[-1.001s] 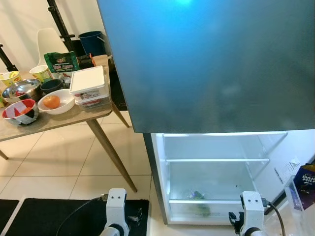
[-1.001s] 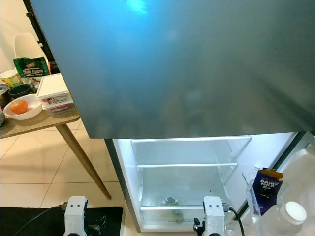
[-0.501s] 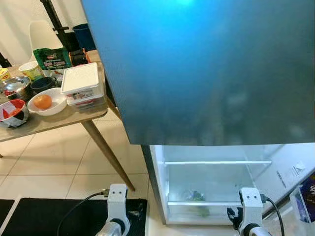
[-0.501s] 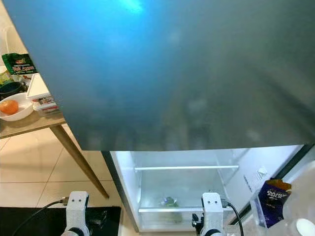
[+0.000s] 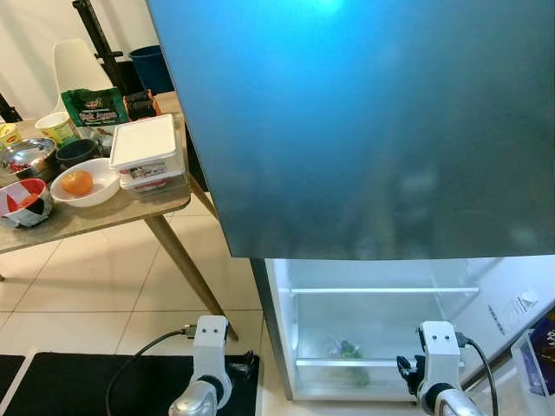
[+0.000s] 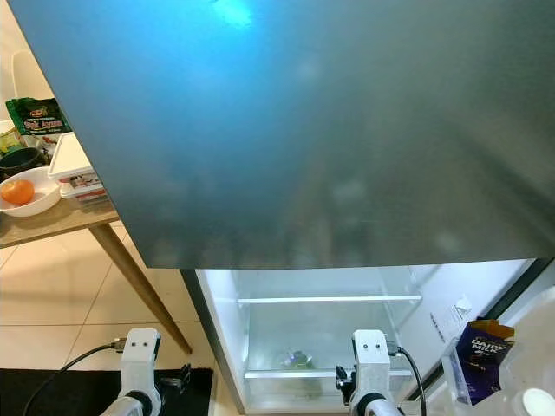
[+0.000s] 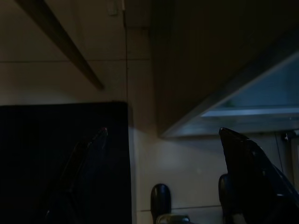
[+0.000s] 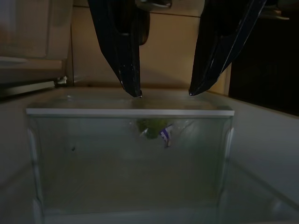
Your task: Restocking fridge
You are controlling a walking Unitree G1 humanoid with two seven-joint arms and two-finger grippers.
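Observation:
The fridge [image 5: 373,130] stands before me, its dark upper door filling most of the eye views. Below it the lit lower compartment is open, with a glass shelf [image 5: 381,290] and a clear drawer [image 8: 131,154] holding a green vegetable [image 5: 347,349]. My right gripper [image 8: 164,94] hangs low in front of that drawer, open, nothing between its fingers. Over the black mat [image 7: 60,154] and the floor tiles beside the fridge's base, my left gripper [image 7: 162,130] is open and holds nothing. Both wrists show at the bottom of the eye views.
A wooden table [image 5: 130,206] at the left carries a white lidded box [image 5: 146,143], an orange [image 5: 77,182] in a white bowl, other bowls and a green packet [image 5: 94,106]. The fridge's door shelf at the right holds a purple carton [image 6: 481,342] and a white-capped bottle [image 6: 536,403].
The whole picture has shifted: the dark fridge door now covers more of it and the table sits further left. Both wrists have risen slightly at the bottom edge.

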